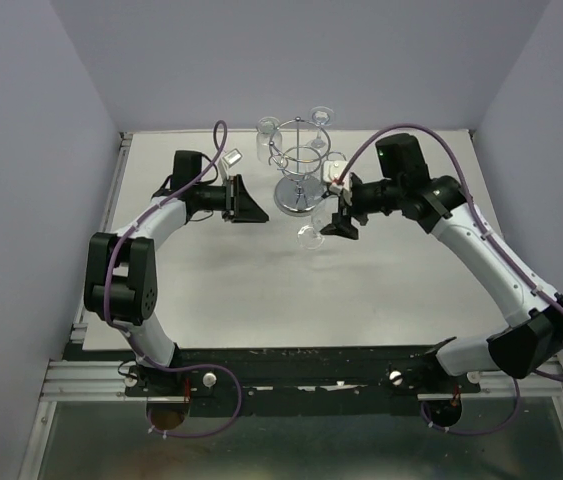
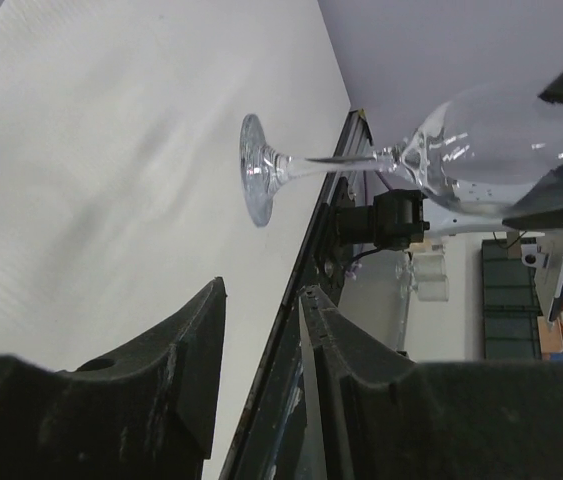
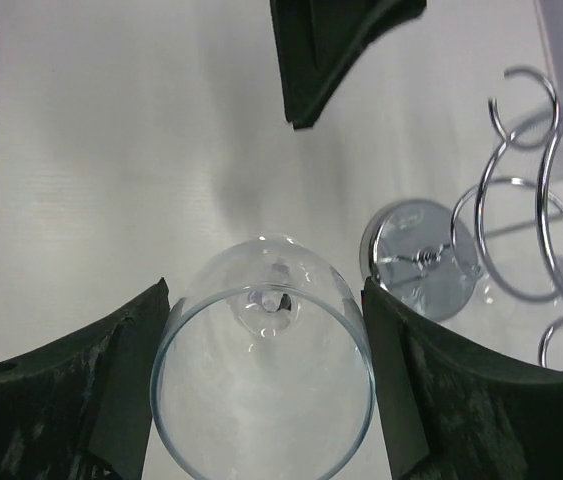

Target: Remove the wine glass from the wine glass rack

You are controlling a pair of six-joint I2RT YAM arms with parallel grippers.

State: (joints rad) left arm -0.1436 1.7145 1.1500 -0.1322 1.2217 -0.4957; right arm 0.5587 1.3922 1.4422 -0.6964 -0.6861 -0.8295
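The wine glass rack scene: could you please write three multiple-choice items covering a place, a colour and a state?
1. What colour is the shiny wire rack's round base? A. mirrored silver B. black C. red
2. Where is the clear stemmed wine glass? A. hanging on the rack B. between the right gripper's black fingers C. upright on the table
3. How are the left gripper's black fingers? A. clamped on the stem B. shut on the rack C. apart and empty
Answers: A, it mirrors like chrome; B, its bowl sits between both fingers; C, an empty gap shows.
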